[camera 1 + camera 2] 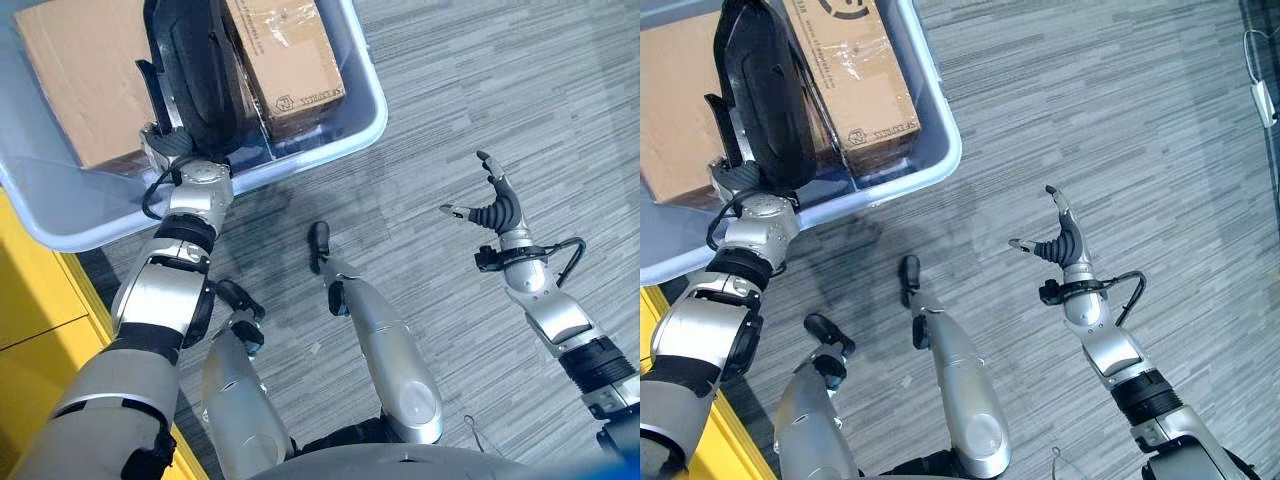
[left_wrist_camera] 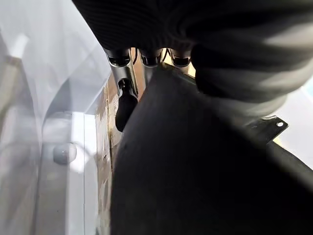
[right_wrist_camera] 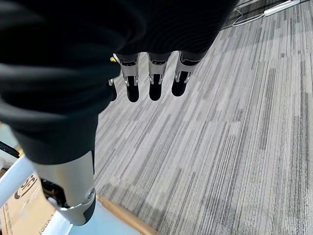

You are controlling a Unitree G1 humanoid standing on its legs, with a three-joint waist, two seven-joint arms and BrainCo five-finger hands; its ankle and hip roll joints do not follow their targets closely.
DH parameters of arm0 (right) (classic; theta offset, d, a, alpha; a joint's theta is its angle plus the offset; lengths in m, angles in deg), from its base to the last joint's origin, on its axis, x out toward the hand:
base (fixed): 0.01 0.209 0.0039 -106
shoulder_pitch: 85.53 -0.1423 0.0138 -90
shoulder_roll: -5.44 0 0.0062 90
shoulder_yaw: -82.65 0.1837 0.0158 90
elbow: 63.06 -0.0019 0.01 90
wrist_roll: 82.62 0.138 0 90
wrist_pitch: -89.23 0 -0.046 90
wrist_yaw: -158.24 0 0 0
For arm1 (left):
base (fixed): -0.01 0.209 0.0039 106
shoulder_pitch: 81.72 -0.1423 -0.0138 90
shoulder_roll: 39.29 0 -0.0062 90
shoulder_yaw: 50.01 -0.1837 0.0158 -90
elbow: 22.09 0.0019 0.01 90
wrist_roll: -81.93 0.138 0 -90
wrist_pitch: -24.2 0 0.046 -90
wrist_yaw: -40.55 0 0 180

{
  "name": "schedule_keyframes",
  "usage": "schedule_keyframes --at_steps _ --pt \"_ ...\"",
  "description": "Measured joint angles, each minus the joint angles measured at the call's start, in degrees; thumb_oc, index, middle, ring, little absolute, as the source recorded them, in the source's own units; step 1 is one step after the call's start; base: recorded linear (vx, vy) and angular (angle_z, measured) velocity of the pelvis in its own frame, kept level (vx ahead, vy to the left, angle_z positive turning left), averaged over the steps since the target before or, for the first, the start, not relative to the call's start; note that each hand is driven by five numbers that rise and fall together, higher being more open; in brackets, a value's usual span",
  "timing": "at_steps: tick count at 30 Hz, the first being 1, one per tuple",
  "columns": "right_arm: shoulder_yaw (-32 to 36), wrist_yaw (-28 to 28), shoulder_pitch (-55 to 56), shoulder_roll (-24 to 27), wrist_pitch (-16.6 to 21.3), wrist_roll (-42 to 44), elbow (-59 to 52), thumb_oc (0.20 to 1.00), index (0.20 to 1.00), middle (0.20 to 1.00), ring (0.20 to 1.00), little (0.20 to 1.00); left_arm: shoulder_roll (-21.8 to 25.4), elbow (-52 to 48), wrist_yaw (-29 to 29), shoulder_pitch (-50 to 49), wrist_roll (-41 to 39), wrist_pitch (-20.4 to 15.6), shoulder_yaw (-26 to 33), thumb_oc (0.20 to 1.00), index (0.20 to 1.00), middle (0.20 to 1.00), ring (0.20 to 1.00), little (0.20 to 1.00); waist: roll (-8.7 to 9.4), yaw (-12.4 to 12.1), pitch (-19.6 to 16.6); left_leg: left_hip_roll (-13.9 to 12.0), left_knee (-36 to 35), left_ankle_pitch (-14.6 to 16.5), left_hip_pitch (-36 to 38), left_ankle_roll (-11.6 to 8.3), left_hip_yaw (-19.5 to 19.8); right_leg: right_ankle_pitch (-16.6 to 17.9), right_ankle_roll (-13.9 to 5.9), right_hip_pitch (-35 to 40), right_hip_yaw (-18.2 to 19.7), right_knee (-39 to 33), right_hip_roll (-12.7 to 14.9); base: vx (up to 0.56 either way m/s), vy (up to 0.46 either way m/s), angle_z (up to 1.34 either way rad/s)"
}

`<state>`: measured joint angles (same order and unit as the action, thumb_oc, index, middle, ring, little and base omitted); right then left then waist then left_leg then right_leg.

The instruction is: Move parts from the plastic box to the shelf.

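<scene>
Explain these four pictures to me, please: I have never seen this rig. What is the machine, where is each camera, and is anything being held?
This is a two-legged humanoid robot with two silver-grey arms and fingered hands. The two wide pictures come from a stereo camera on its head, looking down; the two close ones come from cameras on its wrists. The left hand, under its dark ribbed cover, reaches into a pale plastic box standing on the grey striped floor. Cardboard boxes lie inside it. The fingers go down between them, so I cannot tell whether they grip anything. The right hand hangs over the floor, fingers straight, holding nothing. A yellow surface sits at the robot's left edge.
</scene>
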<state>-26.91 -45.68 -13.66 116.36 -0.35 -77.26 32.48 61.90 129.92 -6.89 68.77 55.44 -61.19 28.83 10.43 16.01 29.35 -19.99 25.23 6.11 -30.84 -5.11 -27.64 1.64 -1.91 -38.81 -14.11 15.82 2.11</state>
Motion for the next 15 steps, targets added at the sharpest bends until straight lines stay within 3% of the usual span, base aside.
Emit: schedule_keyframes --at_steps 2,4,15 --pt "0.0 0.0 0.0 0.0 0.0 0.0 0.0 1.0 1.0 1.0 1.0 1.0 0.4 0.0 0.0 0.1 0.0 0.0 0.0 0.2 0.2 0.2 0.2 0.2 0.0 0.0 0.0 0.0 0.3 0.3 0.0 0.01 0.0 0.7 1.55 0.3 0.1 -0.3 -0.1 0.0 0.0 0.0" --pt "-0.1 0.0 -0.1 -0.1 0.0 0.0 0.0 1.0 1.0 1.0 1.0 1.0 1.0 0.1 -0.1 -0.8 0.0 -0.1 0.1 0.2 0.2 0.2 0.2 0.2 0.0 -0.1 0.0 -0.2 1.4 1.2 0.1 0.12 0.0 1.8 4.34 0.8 0.6 -0.8 -0.4 -0.02 -0.019 -0.08" --pt "0.0 0.2 1.7 -0.5 1.5 0.0 -0.1 1.0 1.0 1.0 1.0 1.0 -0.4 -0.1 1.3 -6.7 -1.1 -0.6 0.6 0.2 0.2 0.2 0.2 0.2 0.01 0.3 0.0 0.0 1.6 2.5 5.6 0.33 -0.6 1.6 4.9 6.1 1.0 -0.9 -0.1 -0.01 0.026 -0.02"
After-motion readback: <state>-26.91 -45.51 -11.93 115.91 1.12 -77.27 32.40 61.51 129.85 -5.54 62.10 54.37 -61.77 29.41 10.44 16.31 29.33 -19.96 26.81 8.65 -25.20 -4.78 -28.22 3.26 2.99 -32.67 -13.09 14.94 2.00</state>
